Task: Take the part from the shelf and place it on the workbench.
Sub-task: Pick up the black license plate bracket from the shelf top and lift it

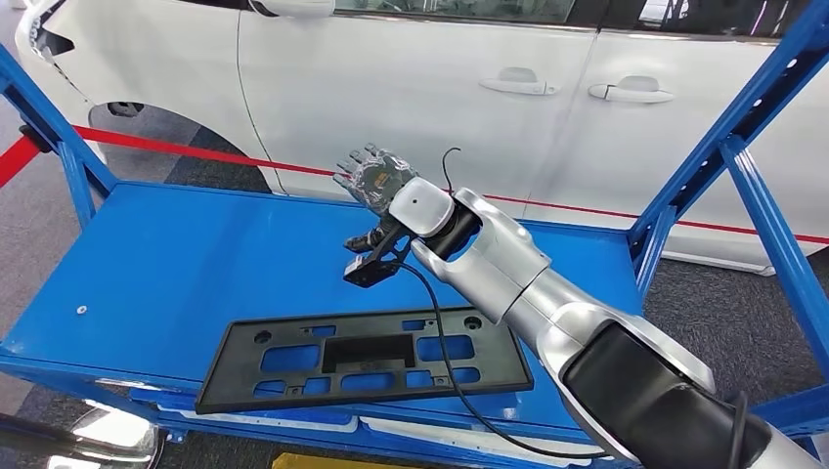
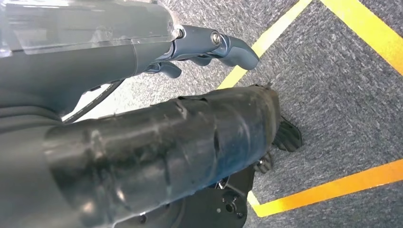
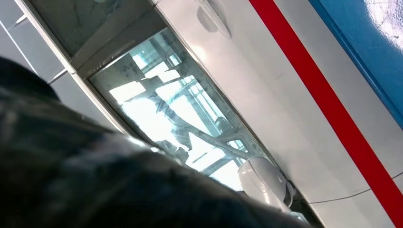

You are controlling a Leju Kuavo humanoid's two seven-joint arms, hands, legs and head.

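The right hand point(image 1: 374, 176) hangs empty, fingers spread, beyond the flat plate point(image 1: 362, 357) — probably light, stiff plastic — best gripped by an edge.

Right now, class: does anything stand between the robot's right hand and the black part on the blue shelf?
Nothing visible does. The right hand hovers open above the blue shelf, beyond the black part; bare shelf surface lies between them.

A white car point(image 1: 411, 88) stands side-on close behind the blue metal rack, two door handles point(image 1: 577, 88) showing on its flank. A red barrier tape point(image 1: 186, 149) stretches between car and rack. The blue uprights point(image 1: 753, 107) slant at either side. The floor is grey carpet point(image 2: 342, 99) crossed by yellow lines point(image 2: 332, 190). Reflections gleam in the car window point(image 3: 176, 109).
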